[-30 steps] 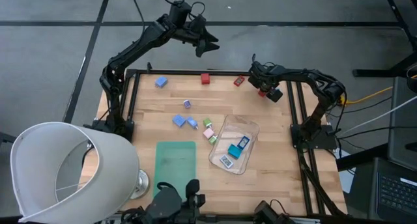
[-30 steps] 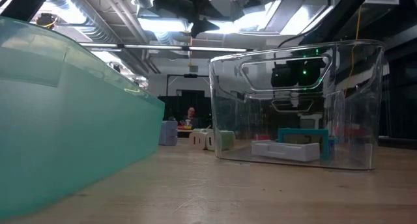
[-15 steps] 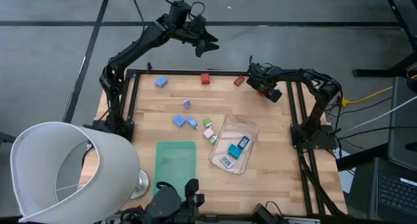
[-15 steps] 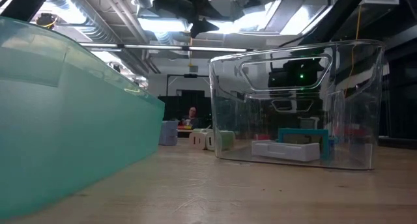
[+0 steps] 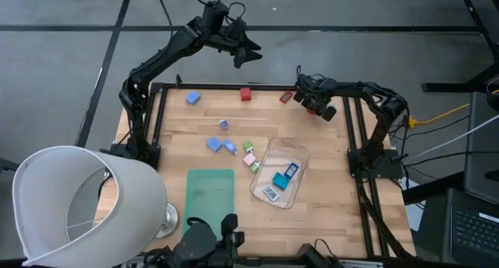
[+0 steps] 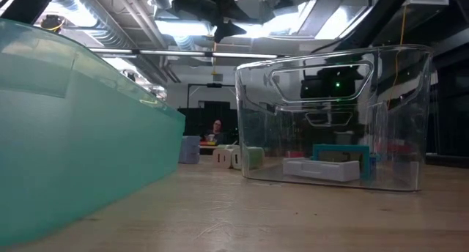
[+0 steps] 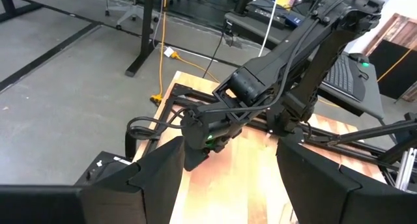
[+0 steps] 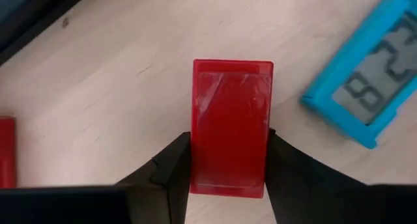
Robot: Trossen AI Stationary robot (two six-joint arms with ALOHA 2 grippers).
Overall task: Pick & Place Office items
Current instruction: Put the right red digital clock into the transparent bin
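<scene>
A flat red piece [image 5: 286,97] lies near the table's far edge, and in the right wrist view [image 8: 231,123] it sits between my fingers. My right gripper [image 5: 300,94] [image 8: 229,160] is shut on it. My left gripper [image 5: 249,53] [image 7: 228,152] is open and empty, raised beyond the far edge. A red block [image 5: 245,93], a blue piece [image 5: 192,99] and several small blue, green and pink pieces [image 5: 248,153] lie loose on the table. The clear tray [image 5: 290,153] holds blue and teal pieces [image 5: 281,180]. My right gripper pinches the red piece's two long sides [image 8: 197,160] between its two fingers [image 8: 171,164], at the end nearest the gripper. The fingers point nearly straight down, one at each side of the piece. The piece lies flat on the table top.
A green bin stands near the front edge, left of the tray. A large white lampshade [image 5: 86,206] covers the near left corner. In the low view the tray [image 6: 333,113] and the bin's edge [image 6: 73,135] stand close, and a person [image 6: 217,127] shows far behind.
My right gripper has gone a little toward the table's left, up to the red piece, which has stayed where it was.
</scene>
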